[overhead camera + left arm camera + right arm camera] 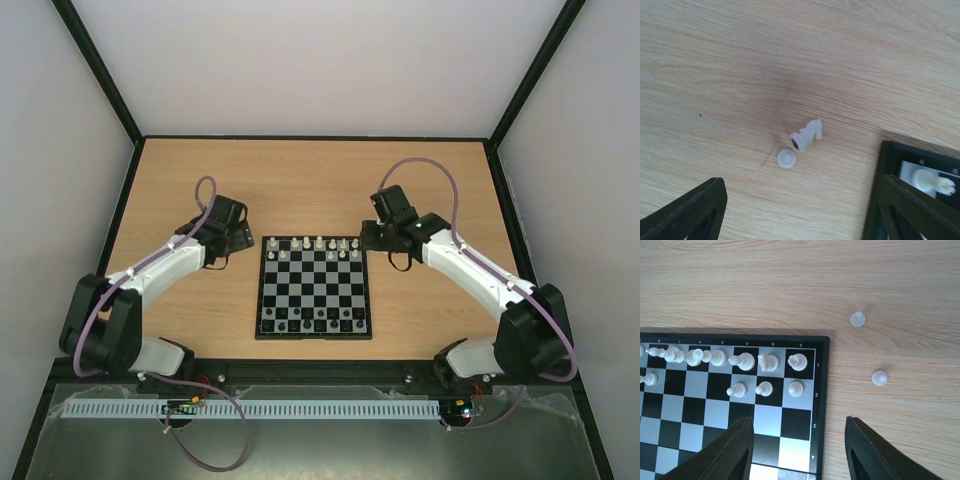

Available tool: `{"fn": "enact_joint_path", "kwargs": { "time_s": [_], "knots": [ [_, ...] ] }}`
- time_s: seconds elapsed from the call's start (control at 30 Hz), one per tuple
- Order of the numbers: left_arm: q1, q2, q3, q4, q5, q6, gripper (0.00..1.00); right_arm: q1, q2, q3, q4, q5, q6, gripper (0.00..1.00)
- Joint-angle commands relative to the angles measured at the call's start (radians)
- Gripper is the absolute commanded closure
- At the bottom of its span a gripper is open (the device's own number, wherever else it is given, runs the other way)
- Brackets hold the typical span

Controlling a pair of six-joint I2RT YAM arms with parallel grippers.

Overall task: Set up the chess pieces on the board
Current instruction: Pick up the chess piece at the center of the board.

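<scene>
Left jaws hang spread over a toppled knight (807, 135) and a pawn (786, 158) on the counter (740, 75), left of the board (890, 157); right jaws, also spread, over its far right corner; white pieces (740, 361) stand in its far rows; two loose pawns (880, 378) just right.

The board (891, 156) runs off the left wrist view's edge. From above, the pieces (318, 243) are too small to identify.
</scene>
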Motion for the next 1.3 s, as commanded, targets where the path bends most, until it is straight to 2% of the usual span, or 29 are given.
{"fn": "enact_joint_path", "kwargs": {
  "time_s": [0.0,0.07,0.2,0.3,0.43,0.67,0.93,1.27],
  "knots": [
    [0.013,0.103,0.079,-0.016,-0.047,0.015,0.22,-0.007,-0.035,-0.039,0.016,-0.035,-0.01,0.49],
    [0.014,0.176,0.127,-0.032,-0.056,0.027,0.33,-0.007,-0.039,-0.048,0.02,-0.045,-0.013,0.49],
    [0.017,0.245,0.183,-0.042,-0.058,0.046,0.35,-0.008,-0.051,-0.06,0.026,-0.059,-0.02,0.49],
    [0.023,0.271,0.194,-0.034,-0.035,0.056,0.31,-0.007,-0.059,-0.06,0.022,-0.056,-0.027,0.49],
    [0.025,0.288,0.189,-0.027,-0.018,0.047,0.18,-0.022,-0.058,-0.071,0.025,-0.032,-0.027,0.49],
    [0.014,0.187,0.097,0.048,0.013,0.021,0.02,-0.147,0.027,-0.1,0.064,-0.076,-0.016,0.5],
    [-0.008,0.082,0.051,0.053,0.009,0.006,0.01,-0.165,0.169,-0.066,0.073,-0.008,-0.004,0.54],
    [-0.012,-0.073,0.014,0.047,0.069,0.008,0.01,-0.165,0.288,-0.024,0.076,0.039,0.003,0.67]
  ]
}}
